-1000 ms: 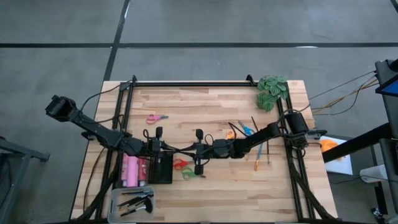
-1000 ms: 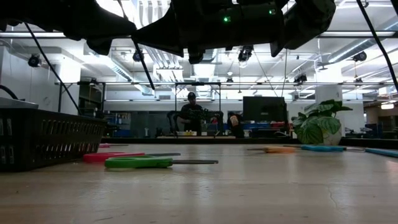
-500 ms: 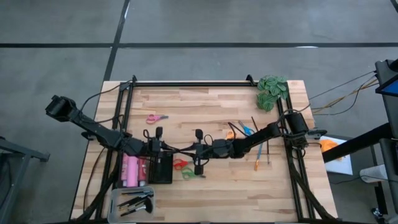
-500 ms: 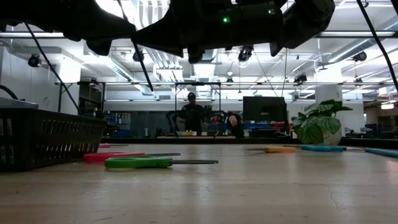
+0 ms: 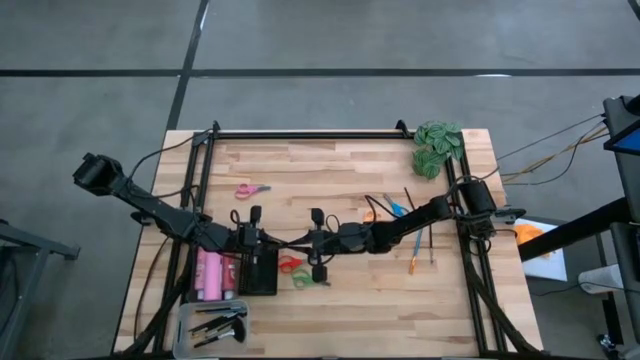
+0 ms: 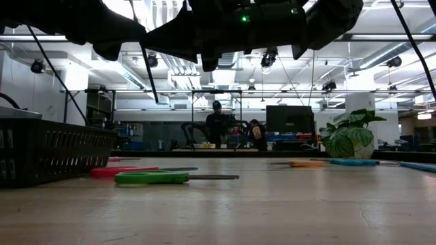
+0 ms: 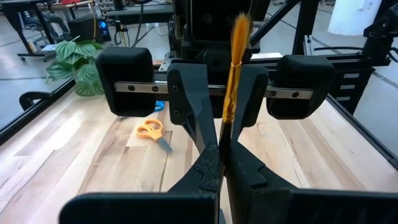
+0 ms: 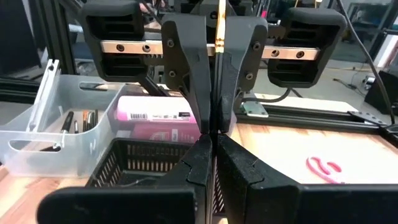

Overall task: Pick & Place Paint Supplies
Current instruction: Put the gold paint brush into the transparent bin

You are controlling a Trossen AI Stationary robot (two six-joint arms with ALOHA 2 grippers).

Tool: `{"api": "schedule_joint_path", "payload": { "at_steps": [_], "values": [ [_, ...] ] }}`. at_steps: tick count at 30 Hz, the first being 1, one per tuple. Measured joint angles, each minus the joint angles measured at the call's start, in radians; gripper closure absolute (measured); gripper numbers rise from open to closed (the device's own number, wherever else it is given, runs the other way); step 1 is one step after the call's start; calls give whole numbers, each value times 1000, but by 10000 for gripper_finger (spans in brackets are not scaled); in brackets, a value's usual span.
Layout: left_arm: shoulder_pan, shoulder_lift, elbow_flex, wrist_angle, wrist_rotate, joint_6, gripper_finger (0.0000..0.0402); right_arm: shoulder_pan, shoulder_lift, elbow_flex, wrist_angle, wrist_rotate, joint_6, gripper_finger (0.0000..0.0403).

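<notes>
Above the table's middle, my left gripper [image 5: 280, 239] and my right gripper [image 5: 293, 240] meet tip to tip, both shut on one thin orange-bristled brush [image 7: 231, 74]. The brush rises from the spot where the fingertips meet, shown also in the right wrist view as the brush [image 8: 218, 31]. Red scissors [image 5: 290, 264] and green scissors [image 5: 305, 279] lie flat on the wood just below the grippers. Pink bottles [image 5: 212, 275] lie beside a black basket [image 5: 262, 272]. My left gripper pinches the brush's handle partway up between its two fingertips, coming level from the table's left. The brush stands up from the pinch, leaning slightly, clear of the table. My right gripper comes level from the table's right, its shut fingertips [image 8: 205, 146] against the left ones. The brush's stem [image 8: 217, 50] rises right above them; the exact place of contact is hidden by the fingers.
A clear tray [image 5: 215, 325] with dark brushes sits at the near left. Pink scissors [image 5: 250, 189] lie at the far left, and orange scissors [image 5: 370, 213], a blue tool [image 5: 397, 209] and loose brushes [image 5: 412, 262] on the right. A green leafy clump [image 5: 438, 147] sits in the far right corner.
</notes>
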Motion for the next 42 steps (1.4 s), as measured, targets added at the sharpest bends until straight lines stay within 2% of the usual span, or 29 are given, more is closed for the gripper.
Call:
{"api": "schedule_joint_path", "payload": {
  "at_steps": [12, 27, 32, 38, 42],
  "values": [
    [1, 0, 0, -13, -4, 0, 401, 0, 0, 22, -50, -2, 85, 387],
    [1, 0, 0, -13, -7, 1, 401, 0, 0, 21, -49, 0, 36, 387],
    [2, 0, 0, -12, -17, 3, 401, 1, 0, 22, -47, 56, -19, 387],
    [2, 0, 0, -12, -17, 3, 401, 1, 0, 21, -47, 65, 34, 387],
    [2, 0, 0, -12, -15, 3, 401, 1, 0, 21, -47, 67, 12, 387]
  ]
}}
